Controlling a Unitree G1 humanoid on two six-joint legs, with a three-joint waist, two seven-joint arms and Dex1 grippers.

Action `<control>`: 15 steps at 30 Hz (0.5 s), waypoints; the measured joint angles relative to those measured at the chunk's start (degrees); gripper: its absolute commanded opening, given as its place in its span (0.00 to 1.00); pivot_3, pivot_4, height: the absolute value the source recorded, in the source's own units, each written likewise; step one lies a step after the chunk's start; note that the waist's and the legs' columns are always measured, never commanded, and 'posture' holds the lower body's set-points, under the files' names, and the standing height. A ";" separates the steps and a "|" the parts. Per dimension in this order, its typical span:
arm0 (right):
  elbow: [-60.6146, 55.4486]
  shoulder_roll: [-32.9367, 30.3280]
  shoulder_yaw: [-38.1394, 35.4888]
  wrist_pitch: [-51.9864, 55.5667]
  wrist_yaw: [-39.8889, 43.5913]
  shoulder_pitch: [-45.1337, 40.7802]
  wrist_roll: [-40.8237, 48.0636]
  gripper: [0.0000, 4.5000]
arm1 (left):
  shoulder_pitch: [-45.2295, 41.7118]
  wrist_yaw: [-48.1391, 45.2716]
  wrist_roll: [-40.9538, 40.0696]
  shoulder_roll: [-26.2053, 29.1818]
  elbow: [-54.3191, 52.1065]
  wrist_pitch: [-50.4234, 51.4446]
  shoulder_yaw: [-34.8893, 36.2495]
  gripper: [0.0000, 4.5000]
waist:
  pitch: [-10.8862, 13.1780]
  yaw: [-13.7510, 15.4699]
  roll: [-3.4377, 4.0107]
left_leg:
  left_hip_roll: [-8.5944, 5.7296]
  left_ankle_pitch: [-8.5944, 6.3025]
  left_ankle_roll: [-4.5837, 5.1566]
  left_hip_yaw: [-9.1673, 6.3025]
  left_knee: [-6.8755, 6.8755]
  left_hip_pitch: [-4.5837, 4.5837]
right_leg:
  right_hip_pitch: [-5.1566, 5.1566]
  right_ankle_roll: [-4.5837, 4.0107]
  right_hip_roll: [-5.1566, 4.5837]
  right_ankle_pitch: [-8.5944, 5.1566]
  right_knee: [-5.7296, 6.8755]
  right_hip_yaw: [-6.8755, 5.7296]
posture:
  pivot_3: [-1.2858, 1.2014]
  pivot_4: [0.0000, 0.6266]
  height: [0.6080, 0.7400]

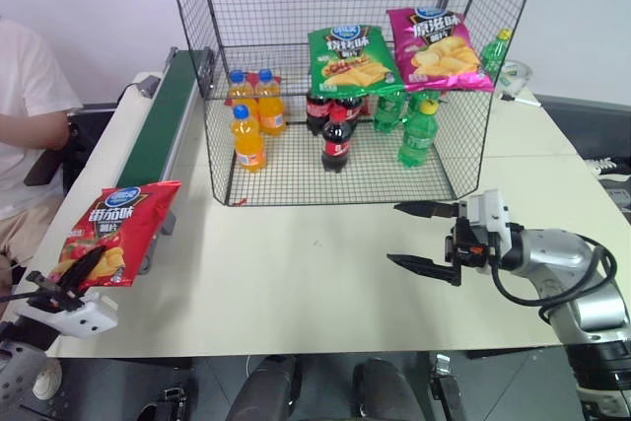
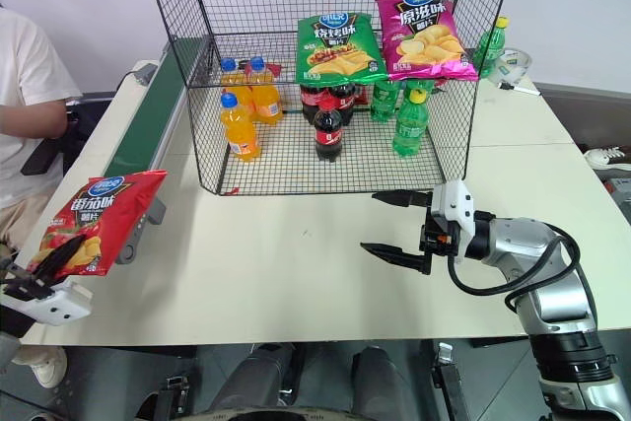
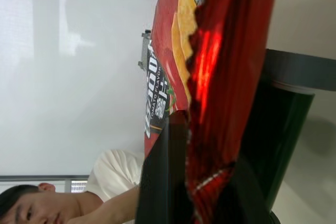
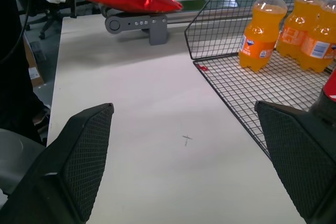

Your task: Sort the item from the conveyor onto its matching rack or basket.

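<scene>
The red crisp bag (image 1: 120, 226) is held nearly flat in the air over the table's left front part, beside the near end of the dark green conveyor (image 1: 166, 117). My left gripper (image 1: 87, 265) is shut on the bag's near edge from the near side; the left wrist view shows the bag (image 3: 220, 77) pinched between its black fingers. The black wire rack (image 1: 463, 140) stands at the back of the table. My right gripper (image 1: 396, 234) hovers open over the table in front of the rack, pointing left, with nothing between its fingers.
On the rack's lower tiers are a green crisp bag (image 1: 350, 58), a magenta crisp bag (image 1: 434, 46), orange bottles (image 1: 248, 137), cola bottles (image 1: 335, 140) and green bottles (image 1: 419, 130). A person in a white shirt (image 1: 25, 115) sits left of the conveyor.
</scene>
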 measured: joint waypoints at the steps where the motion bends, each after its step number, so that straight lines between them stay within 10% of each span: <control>1: 0.04 0.00 0.00 -0.13 0.00 0.00 -0.02 1.00 | 0.07 0.00 -0.21 0.00 -0.36 0.02 0.02 0.00 | 0.00 -0.01 0.00 | 0.00 0.00 0.00 0.00 0.00 0.00 | 0.00 0.00 0.00 0.00 0.00 0.00 | 0.52 0.24 1.00; 15: -1.89 4.93 -7.22 -1.16 -6.78 -1.24 5.90 1.00 | -1.73 -10.33 -7.96 -0.07 -32.60 1.78 5.72 0.00 | -0.03 -0.06 0.02 | 0.00 0.01 0.01 0.00 0.01 0.02 | 0.06 -0.01 0.00 0.00 0.02 0.03 | 0.52 0.24 1.00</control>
